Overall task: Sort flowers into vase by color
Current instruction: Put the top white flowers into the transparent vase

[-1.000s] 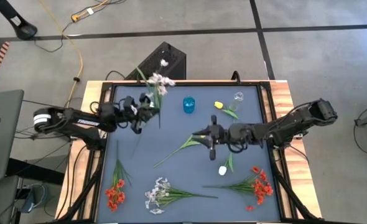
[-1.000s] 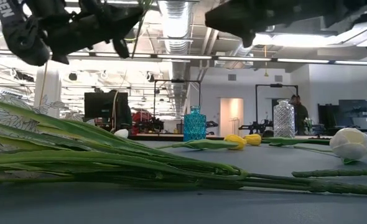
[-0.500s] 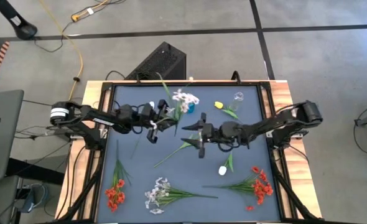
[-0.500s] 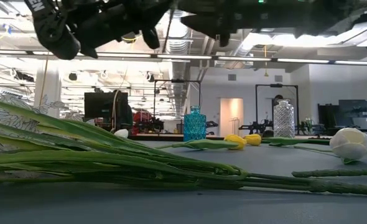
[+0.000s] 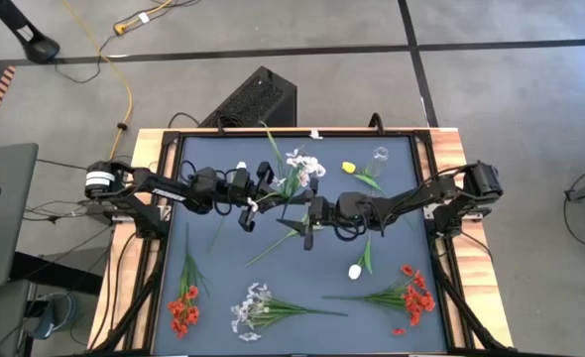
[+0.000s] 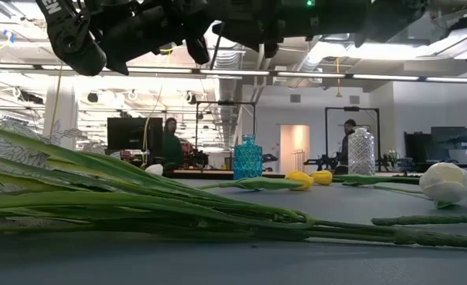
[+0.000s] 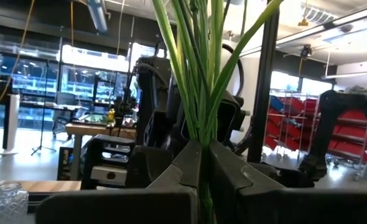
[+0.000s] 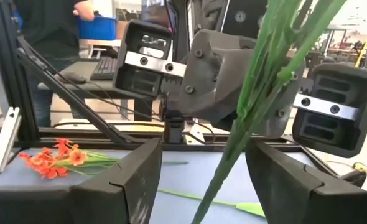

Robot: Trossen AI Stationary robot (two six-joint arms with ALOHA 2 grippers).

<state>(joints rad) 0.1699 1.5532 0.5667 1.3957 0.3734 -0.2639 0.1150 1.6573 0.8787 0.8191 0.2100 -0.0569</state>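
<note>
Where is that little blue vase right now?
From above it is hidden under the lilac-white spray that the left gripper holds. In the low view the blue vase stands at the table's far edge, left of the clear vase.

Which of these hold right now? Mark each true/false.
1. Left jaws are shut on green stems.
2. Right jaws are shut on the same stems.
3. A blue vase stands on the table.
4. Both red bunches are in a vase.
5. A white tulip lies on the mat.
1. True: the left gripper is clamped on the stems of the pale spray.
2. False: the right gripper is open, with the stems passing between its jaws, not gripped.
3. True: the blue vase stands upright at the far side.
4. False: one red bunch and the other red bunch both lie flat on the mat.
5. True: the white tulip lies near the right arm.
</note>
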